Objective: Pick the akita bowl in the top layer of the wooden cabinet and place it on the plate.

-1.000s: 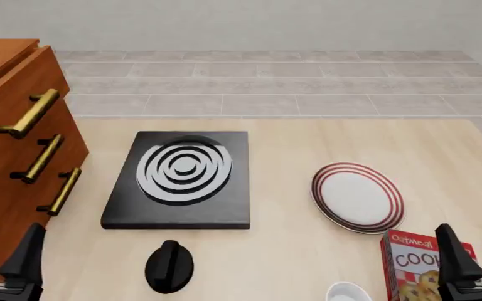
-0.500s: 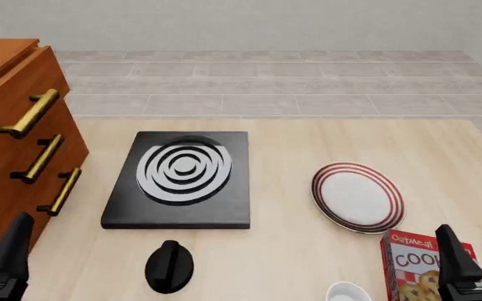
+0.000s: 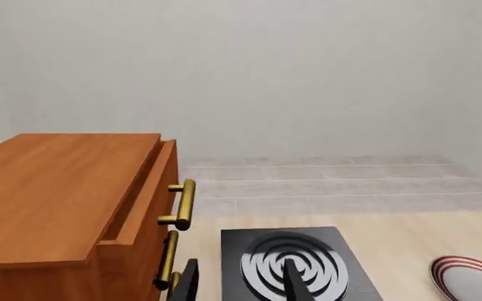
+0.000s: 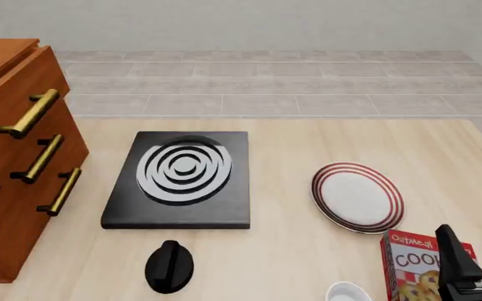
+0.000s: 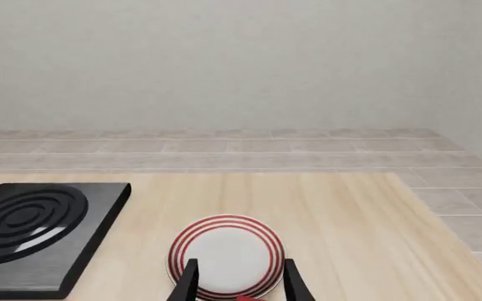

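The wooden cabinet (image 4: 10,150) stands at the table's left edge with its three brass-handled drawers all pushed in; the top layer (image 4: 23,94) is shut, so the akita bowl cannot be seen in any view. The plate (image 4: 358,197) lies on the table (image 4: 291,144) to the right of the black stove (image 4: 181,180), bare of anything on it. The left gripper (image 3: 239,285) hangs in front of the cabinet, its fingers spread apart and holding nothing, with the stove's grey burner showing between them. The right gripper (image 5: 238,282) sits low at the near right, fingers likewise parted and empty, just by an oatmeal cookie box (image 4: 417,266); a black knob (image 4: 169,266) and a white bowl's rim (image 4: 348,292) lie near the front edge
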You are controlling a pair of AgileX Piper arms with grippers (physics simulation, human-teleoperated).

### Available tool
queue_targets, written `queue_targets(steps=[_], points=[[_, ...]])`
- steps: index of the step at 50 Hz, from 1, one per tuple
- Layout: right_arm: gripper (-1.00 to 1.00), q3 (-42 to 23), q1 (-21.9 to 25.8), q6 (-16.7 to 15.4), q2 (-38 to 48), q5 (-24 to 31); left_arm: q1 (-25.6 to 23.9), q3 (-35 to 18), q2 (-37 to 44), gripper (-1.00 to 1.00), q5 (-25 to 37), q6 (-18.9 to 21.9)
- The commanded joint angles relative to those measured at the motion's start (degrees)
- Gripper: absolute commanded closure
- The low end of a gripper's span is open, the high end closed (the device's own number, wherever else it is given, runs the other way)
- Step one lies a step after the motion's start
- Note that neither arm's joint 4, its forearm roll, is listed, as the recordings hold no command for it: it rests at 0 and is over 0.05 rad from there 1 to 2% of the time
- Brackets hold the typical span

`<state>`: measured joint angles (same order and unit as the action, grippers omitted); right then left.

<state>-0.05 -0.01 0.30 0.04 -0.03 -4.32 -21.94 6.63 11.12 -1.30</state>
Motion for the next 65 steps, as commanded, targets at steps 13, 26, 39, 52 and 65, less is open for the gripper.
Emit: queue_targets(steps=[13, 26, 39, 52, 65], points=[[-1.00, 0.00, -0.04, 0.08, -0.01, -0.01, -1.82, -13.70, 6.56, -1.00, 5.44, 0.46], [-1.00, 0.00, -0.08, 0.20, -0.01, -0.01, -1.98, -17.60, 9.41, -1.00, 7.24, -0.04], [-1.00, 0.00, -0.11, 0.39, 0.09, -0.19, -1.61, -24.09, 14.67, -1.00, 10.02, 0.49], [-1.00, 0.00, -0.14, 0.40, 0.05, -0.12, -1.82, -30.62, 19.32, -1.00, 12.88, -1.68], [-1.00, -0.01, -0.05, 0.44, 0.06, -0.02, -1.55, -37.37, 24.16, -1.00, 15.90, 1.16]])
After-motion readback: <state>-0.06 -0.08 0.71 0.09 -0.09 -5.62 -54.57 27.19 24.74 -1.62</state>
